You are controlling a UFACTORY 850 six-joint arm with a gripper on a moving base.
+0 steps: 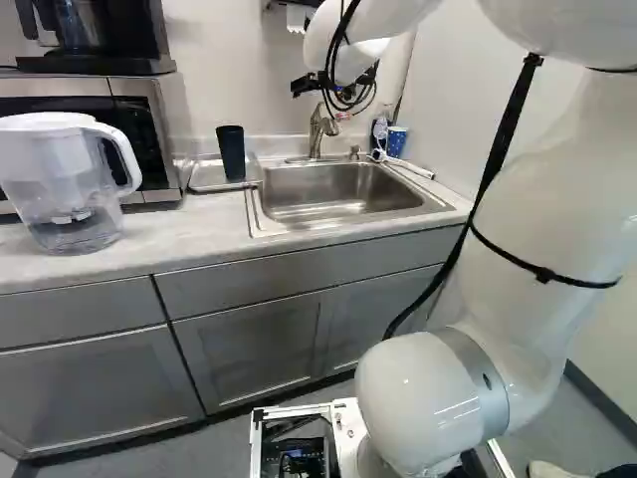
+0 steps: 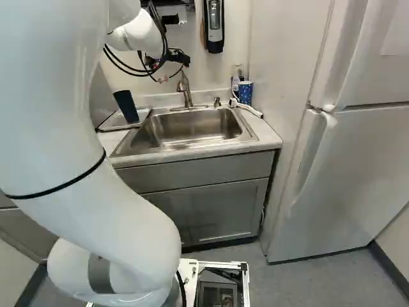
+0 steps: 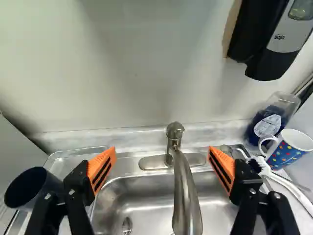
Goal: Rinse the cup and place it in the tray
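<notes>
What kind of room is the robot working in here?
Probably a kitchen or break room: there's a sink set in a counter, a tall refrigerator beside it, and a water filter pitcher on the counter.

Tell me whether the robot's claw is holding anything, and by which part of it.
Nothing is held: the gripper stands open, its orange pads wide apart. The dark cup stands on the tray beside the sink.

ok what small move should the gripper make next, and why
I'd probably ease the open gripper forward to the faucet handle: it lies ahead, between the spread fingers, and no stream shows below the spout. The dark cup stands in the tray, though I can't tell whether it's rinsed.
</notes>
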